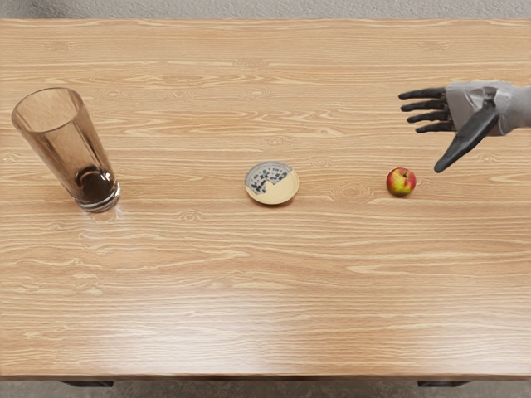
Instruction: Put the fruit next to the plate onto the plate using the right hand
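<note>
fruit: an apple point(401, 182) is seen right of centre, lying on the desk point(265, 290), well apart from the plate and touched by nothing.
plate: a small plate point(279, 193) is seen at the centre of the frame; nothing is carried on it.
right hand: the right hand point(458, 116) is held in the upper right of the frame, up and to the right of the apple; its fingers are spread apart and nothing is gripped.
left hand: not seen.
done: no step of the task is judged to be done; the apple is neither grasped nor lifted.
left to do: the hand is to be brought to the apple, the fruit closed on, carried leftward and set on the plate.
other: a tall brownish glass point(66, 145) is seen at the left of the frame, far from the work.
writing: no brand, label or letters can be read; only a dark speckled patch is made out on the plate's face.
</note>
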Controlling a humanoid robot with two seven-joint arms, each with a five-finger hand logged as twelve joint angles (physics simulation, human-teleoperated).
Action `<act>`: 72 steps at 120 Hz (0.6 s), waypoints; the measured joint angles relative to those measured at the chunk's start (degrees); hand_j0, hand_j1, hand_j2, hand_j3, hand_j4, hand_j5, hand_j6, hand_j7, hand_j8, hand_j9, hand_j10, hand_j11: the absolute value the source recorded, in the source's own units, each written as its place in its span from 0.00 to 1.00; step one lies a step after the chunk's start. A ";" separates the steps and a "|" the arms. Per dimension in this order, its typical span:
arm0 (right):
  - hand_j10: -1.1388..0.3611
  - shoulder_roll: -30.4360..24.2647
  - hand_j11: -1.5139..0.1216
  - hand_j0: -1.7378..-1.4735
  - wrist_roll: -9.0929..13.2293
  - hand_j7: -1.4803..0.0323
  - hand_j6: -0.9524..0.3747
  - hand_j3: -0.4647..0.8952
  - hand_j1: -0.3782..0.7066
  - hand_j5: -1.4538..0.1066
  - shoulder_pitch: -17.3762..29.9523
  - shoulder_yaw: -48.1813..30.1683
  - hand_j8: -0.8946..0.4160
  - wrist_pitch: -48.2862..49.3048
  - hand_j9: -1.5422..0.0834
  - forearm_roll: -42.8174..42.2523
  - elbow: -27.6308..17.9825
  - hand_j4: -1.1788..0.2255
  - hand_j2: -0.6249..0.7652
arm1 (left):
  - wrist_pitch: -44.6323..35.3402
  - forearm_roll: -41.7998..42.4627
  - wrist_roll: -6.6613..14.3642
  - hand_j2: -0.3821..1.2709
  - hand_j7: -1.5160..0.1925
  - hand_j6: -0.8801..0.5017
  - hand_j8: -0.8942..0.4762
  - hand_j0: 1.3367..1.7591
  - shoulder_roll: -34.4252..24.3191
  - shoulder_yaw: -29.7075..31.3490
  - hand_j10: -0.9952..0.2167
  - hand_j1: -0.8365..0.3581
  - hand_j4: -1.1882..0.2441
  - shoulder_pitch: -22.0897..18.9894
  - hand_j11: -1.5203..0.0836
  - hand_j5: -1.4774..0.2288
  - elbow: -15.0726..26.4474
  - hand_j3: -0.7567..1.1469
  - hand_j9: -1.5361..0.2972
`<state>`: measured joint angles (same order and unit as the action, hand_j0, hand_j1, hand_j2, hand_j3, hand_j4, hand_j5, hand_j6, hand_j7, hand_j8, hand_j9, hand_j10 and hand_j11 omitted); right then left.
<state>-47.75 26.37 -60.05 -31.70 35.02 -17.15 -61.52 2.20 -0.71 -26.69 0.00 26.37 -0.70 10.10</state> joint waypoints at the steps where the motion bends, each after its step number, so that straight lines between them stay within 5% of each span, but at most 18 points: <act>1: 0.73 -0.13 0.89 0.30 0.03 0.94 0.69 0.34 0.07 0.90 0.00 0.01 0.65 0.00 0.92 -0.08 -0.30 0.81 0.44 | 0.00 0.00 0.00 0.26 0.70 0.46 0.48 0.76 0.00 0.00 0.62 0.75 0.66 0.00 0.75 0.68 0.00 0.40 0.67; 31: 0.73 -1.58 0.89 0.30 2.95 0.94 0.68 0.34 0.07 0.90 -1.21 -0.07 0.65 0.01 0.92 -1.51 -1.82 0.81 0.44 | 0.00 0.00 0.01 0.26 0.70 0.46 0.48 0.76 0.00 -0.01 0.62 0.75 0.66 0.00 0.75 0.68 0.01 0.40 0.67; 51: 0.71 0.89 0.86 0.30 7.18 0.91 0.66 0.34 0.11 0.87 -3.43 0.64 0.62 -1.92 0.89 -22.27 -9.58 0.78 0.44 | 0.00 0.00 0.01 0.26 0.70 0.46 0.48 0.76 0.00 -0.01 0.62 0.75 0.66 0.00 0.75 0.68 0.01 0.40 0.67; 72: 0.71 6.54 0.87 0.30 8.36 0.92 0.66 0.34 0.10 0.87 0.37 2.91 0.63 -18.95 0.89 -36.48 -16.31 0.79 0.44 | 0.00 0.00 0.01 0.26 0.70 0.46 0.48 0.76 0.00 0.00 0.62 0.75 0.66 0.00 0.75 0.68 0.01 0.40 0.67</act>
<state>-41.21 34.73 -59.68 -28.78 16.07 -53.63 -77.83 2.20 -0.71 -26.68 0.00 26.36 -0.70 10.10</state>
